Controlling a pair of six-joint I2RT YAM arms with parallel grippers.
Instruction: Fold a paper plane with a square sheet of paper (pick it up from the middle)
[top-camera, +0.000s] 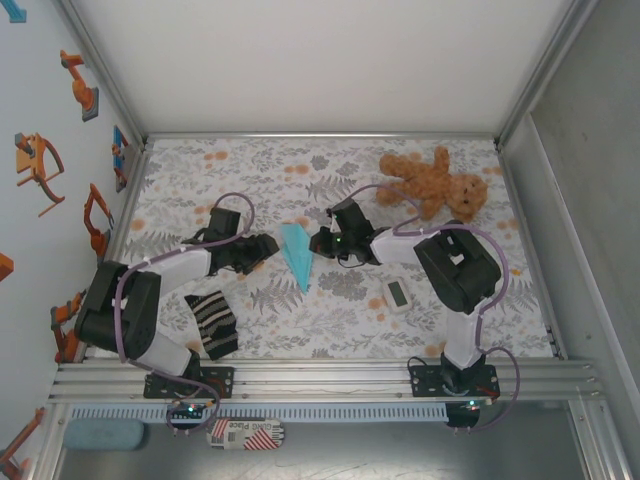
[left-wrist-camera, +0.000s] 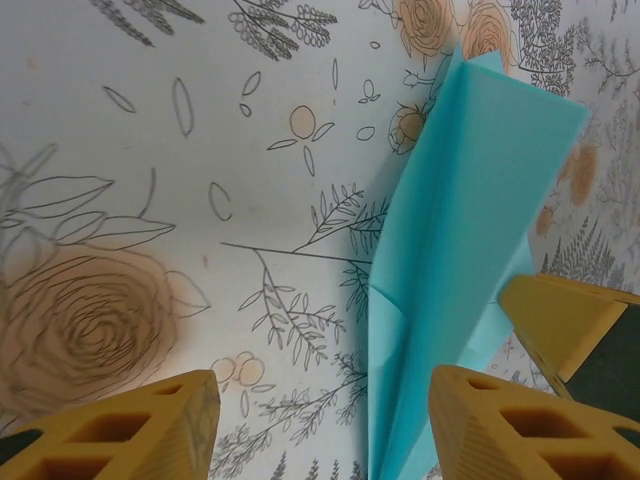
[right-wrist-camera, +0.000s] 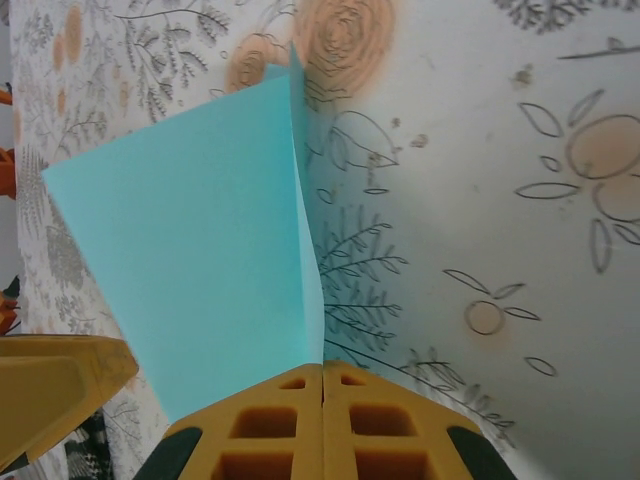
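Mid-frame in your top view, the paper plane (top-camera: 297, 256) lies on the floral tabletop (top-camera: 200, 180) btw the two end effectors. Its wide end is toward the top of the frame and its tip toward the bottom. You've got the right end effector (top-camera: 320, 243) against the plane's right edge. On the right wrist cam its fingers (right-wrist-camera: 270, 430) are pressed together w/ no gap, and the plane's raised fold runs down into the seam where they meet, so it looks pinched there.

Your left end effector (top-camera: 262, 250) sits just left of the plane, spread wide. On the left wrist cam the two yellow fingers stand well apart at the bottom of the frame, clamping nothing. The plane's narrow end lies btw them, close to the right-hand one.

Other bits, all apart from the plane:
- teddy bear (top-camera: 435, 182) – upper right
- white gadget (top-camera: 397, 294) – right of centre, near the right arm
- striped cloth (top-camera: 213, 322) – lower left, beside the left arm
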